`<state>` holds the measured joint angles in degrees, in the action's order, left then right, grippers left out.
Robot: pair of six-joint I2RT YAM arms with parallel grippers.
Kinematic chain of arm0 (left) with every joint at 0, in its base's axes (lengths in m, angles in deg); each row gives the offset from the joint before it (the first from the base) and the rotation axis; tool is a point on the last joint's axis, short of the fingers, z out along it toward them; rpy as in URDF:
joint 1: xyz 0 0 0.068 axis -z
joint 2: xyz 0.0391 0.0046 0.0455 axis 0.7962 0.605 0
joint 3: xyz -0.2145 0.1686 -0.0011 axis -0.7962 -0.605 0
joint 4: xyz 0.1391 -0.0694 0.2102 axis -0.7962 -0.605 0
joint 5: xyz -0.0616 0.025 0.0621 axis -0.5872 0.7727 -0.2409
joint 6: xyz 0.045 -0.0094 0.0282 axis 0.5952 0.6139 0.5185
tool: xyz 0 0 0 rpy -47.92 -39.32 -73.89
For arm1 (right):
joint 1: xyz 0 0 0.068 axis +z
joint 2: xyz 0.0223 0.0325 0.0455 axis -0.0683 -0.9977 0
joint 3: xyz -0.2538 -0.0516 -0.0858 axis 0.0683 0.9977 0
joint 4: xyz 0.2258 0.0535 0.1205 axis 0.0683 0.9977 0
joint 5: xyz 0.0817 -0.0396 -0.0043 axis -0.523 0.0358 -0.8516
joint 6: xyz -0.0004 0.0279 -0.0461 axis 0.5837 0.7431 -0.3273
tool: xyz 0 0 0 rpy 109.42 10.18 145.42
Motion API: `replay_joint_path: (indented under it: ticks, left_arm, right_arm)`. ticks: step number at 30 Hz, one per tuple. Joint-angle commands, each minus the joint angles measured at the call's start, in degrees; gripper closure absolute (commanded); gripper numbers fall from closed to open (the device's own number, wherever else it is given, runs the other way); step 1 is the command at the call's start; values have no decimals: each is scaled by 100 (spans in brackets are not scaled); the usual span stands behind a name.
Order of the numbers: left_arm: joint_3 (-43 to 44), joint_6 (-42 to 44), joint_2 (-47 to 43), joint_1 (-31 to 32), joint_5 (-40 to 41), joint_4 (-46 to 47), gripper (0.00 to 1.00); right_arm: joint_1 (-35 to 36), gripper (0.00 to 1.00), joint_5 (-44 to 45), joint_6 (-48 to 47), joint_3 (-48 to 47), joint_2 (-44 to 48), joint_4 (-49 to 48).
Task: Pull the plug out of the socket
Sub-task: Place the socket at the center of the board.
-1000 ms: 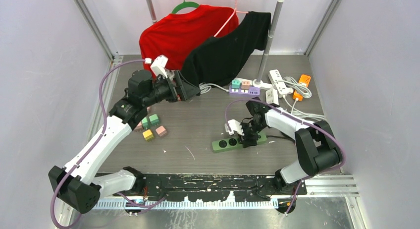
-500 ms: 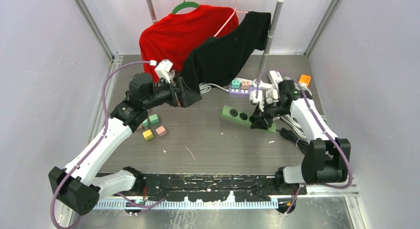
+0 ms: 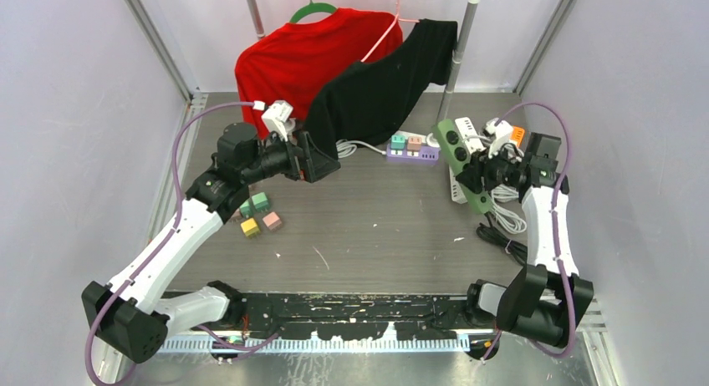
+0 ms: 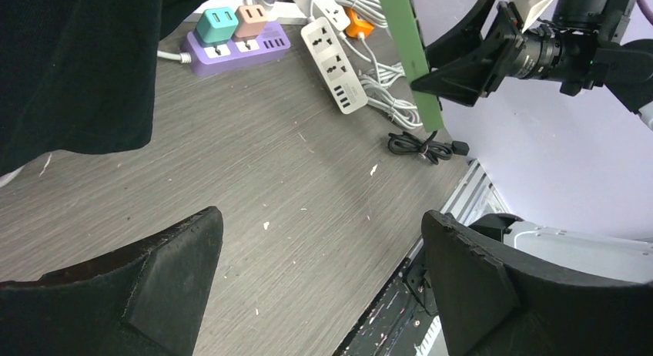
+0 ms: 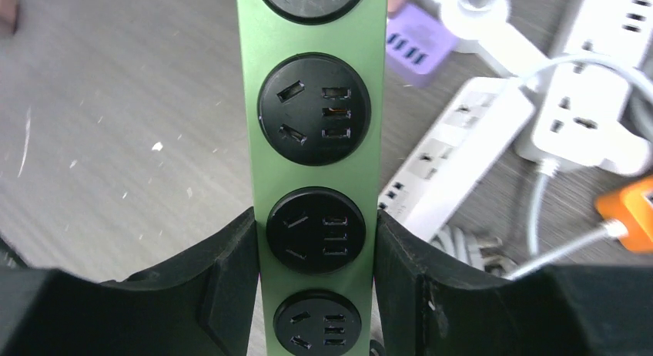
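Note:
My right gripper (image 3: 478, 174) is shut on a green power strip (image 3: 457, 152) and holds it tilted in the air at the right. In the right wrist view the fingers clamp the strip's sides (image 5: 319, 163); its black round sockets that show are empty. A purple power strip (image 3: 412, 154) lies at the back centre with a teal plug (image 3: 399, 140) and a pink plug (image 3: 415, 140) in it; they also show in the left wrist view (image 4: 216, 23). My left gripper (image 3: 322, 158) is open and empty, raised over the table's left centre (image 4: 319, 225).
White power strips (image 3: 470, 137) with coiled white cords and an orange adapter (image 3: 513, 135) lie at the back right. A black cable (image 3: 500, 234) lies on the right. Coloured cubes (image 3: 255, 215) sit at the left. A red shirt (image 3: 309, 52) and a black shirt (image 3: 385, 85) hang from a rack.
My right gripper has carried the green power strip from the front centre of the table up and to the back right. The left arm has barely moved.

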<state>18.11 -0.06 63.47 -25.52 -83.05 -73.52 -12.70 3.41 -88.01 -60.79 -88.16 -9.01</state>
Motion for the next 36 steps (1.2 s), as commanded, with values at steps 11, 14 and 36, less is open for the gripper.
replay_joint_path:
  ticks: [11, 14, 36]
  left_arm:
    - [13, 145, -244, -65, -32, 338, 1]
    - [9, 132, -226, -83, -34, 337, 1]
    - [-17, 179, -225, -214, 102, 316, 1]
  right_arm:
    - [-522, 92, 2698, 3811, 746, -333, -3458]
    - [-511, 89, 3322, 4309, 695, -732, -3710]
    - [-457, 0, 2250, 3402, 402, -311, -3436]
